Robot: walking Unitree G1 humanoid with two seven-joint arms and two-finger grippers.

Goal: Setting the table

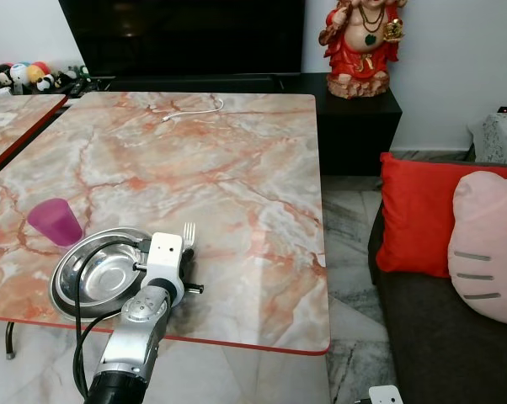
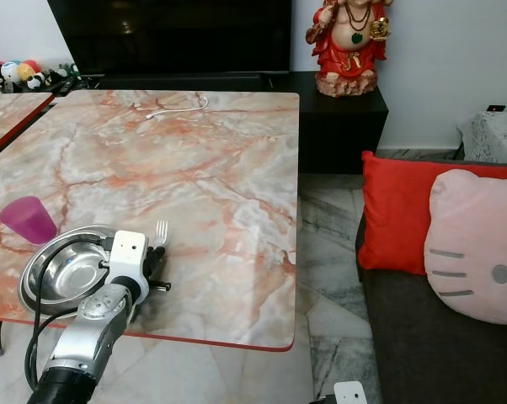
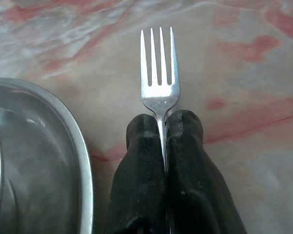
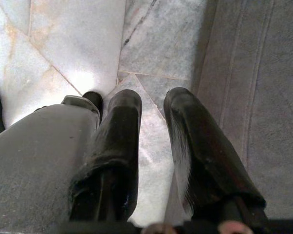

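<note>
We're mid-placement: left gripper (image 3: 165, 146) is clamped tight on the fork (image 3: 159, 73), handle pinched between its fingers, tines pointing straight ahead and low over the marble table (image 1: 237, 168). Steel bowl (image 1: 98, 273) sits just beside the gripper, purple cup (image 1: 56, 220) beyond it. Next, probably: lower flat, release. Fork looks plain steel, four tines. Right gripper (image 4: 151, 146) hangs idle, fingers slightly parted.

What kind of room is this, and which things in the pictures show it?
Most likely a living and dining room in a home. A marble-patterned table carries a metal bowl and a purple cup; a sofa with cushions stands beside it, and a dark television is behind.
</note>
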